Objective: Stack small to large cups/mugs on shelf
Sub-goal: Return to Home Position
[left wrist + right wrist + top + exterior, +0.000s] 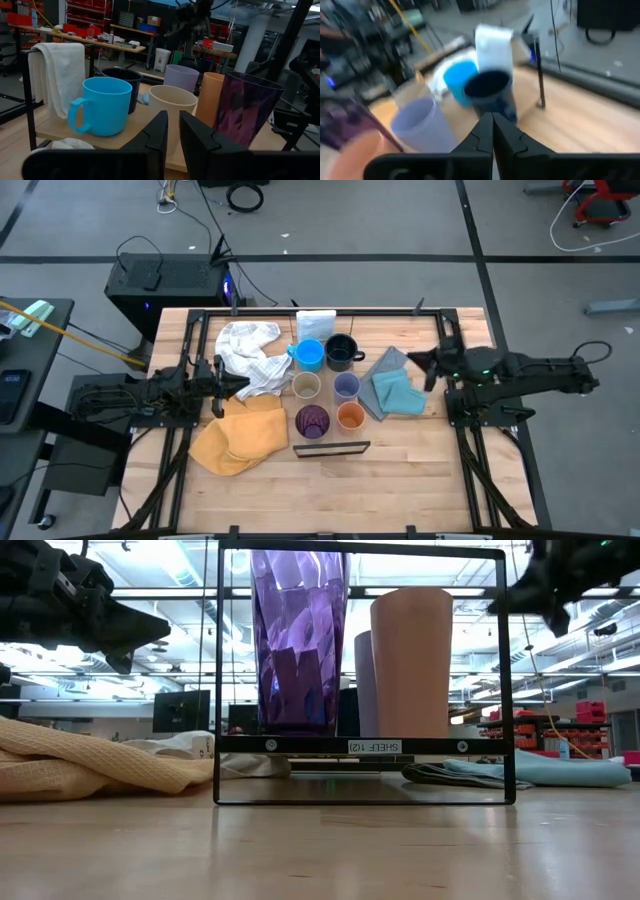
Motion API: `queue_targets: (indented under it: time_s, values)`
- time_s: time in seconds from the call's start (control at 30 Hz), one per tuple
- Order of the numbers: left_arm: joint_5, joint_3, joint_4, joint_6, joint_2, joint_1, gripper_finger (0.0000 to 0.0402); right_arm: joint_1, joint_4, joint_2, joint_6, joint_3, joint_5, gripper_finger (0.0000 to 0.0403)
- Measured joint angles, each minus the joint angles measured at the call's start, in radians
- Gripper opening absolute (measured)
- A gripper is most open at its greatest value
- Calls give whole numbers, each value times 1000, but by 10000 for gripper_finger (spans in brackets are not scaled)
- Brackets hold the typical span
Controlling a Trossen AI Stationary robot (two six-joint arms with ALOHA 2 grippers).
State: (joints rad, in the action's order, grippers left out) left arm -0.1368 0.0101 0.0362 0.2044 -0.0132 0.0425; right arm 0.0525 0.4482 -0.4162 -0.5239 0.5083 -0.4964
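Note:
Six cups stand upright in pairs on the shelf (333, 448), a narrow plank running from near to far. The dark purple tumbler (313, 421) and orange cup (350, 416) are nearest. Behind them are the tan cup (306, 386) and lavender cup (346, 386), and farthest the light blue mug (310, 354) and navy mug (341, 351). My left gripper (243, 383) hovers left of the tan cup, its fingers (162, 132) a narrow gap apart with nothing between them. My right gripper (415, 360) is shut, in the air right of the navy mug (490, 92).
A white cloth (250, 350) lies left of the mugs. A yellow cloth (240, 435) lies near left, a blue cloth (395, 390) right of the cups. Another white cloth hangs over the shelf's far frame behind the mugs.

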Motion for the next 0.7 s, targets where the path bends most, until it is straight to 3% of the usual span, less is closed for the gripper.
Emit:
queue_targets:
  time_s: [0.37, 0.7]
  values:
    - [0, 0, -2, -5, 0, 0, 51, 0, 16, 389, 131, 1, -25, 6]
    - [-43, 0, -4, -7, 0, 0, 59, 0, 102, 415, 152, -43, 27, 5]
